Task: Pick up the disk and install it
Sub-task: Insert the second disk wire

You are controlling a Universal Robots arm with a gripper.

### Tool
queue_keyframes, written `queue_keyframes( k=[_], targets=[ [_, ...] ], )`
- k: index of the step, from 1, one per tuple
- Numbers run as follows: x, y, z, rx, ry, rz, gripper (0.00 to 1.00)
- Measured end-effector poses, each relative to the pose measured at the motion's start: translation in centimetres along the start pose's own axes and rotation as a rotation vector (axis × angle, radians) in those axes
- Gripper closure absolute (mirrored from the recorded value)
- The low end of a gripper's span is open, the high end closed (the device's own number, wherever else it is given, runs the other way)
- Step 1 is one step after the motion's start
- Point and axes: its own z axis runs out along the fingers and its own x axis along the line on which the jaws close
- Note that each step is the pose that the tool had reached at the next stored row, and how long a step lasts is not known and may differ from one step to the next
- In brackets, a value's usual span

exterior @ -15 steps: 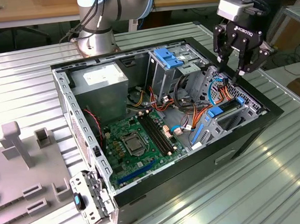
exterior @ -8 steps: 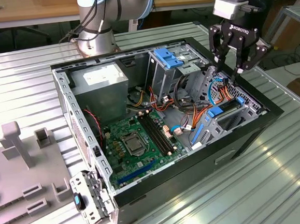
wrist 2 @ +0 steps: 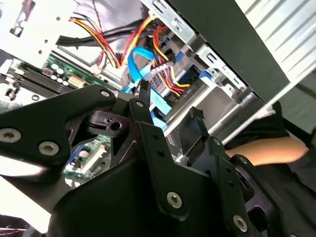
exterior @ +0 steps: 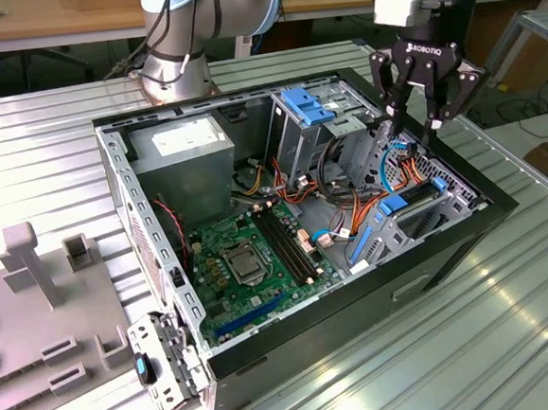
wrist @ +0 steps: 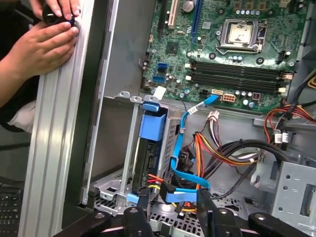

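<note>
While the black two-fingered claw (exterior: 413, 123) hangs spread and empty over the open black computer case (exterior: 466, 233) on the ribbed aluminium desk (exterior: 409, 346), the disk (wrist: 148, 153) is down inside the case. It's the dark flat rectangular hard drive clipped in a blue plastic carrier frame. In the first wrist view it stands on edge in a grey metal bay near the case wall, blue tab facing up, just beside a looping blue flat data cable (wrist: 180, 148). The claw's tips (wrist: 173, 202) sit apart with nothing between them, close above that bay.

Handling-wise, it's probably dense and rigid for its size, so no flex, but it won't like knocks or being dropped. The bare metal faces look slick. The blue frame's long edges seem the safest place to pinch, away from the connector end. The bundle of orange, yellow and red wires (wrist: 207, 148) crowds it, so snagging looks like the main worry.
</note>
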Motion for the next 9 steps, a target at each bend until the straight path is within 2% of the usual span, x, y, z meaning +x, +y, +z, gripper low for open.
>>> queue_keyframes(
  k=[3,4,8,9],
  targets=[
    [-0.32,-0.03,0.42,-0.0012,0.0014,0.002,0.50],
    [-0.41,-0.03,0.65,-0.0072,0.0015,0.020,0.50],
    [-0.45,-0.05,0.65,-0.0095,0.0026,0.026,0.50],
    [-0.47,-0.06,0.66,-0.0123,0.0137,0.028,0.50]
  ],
)
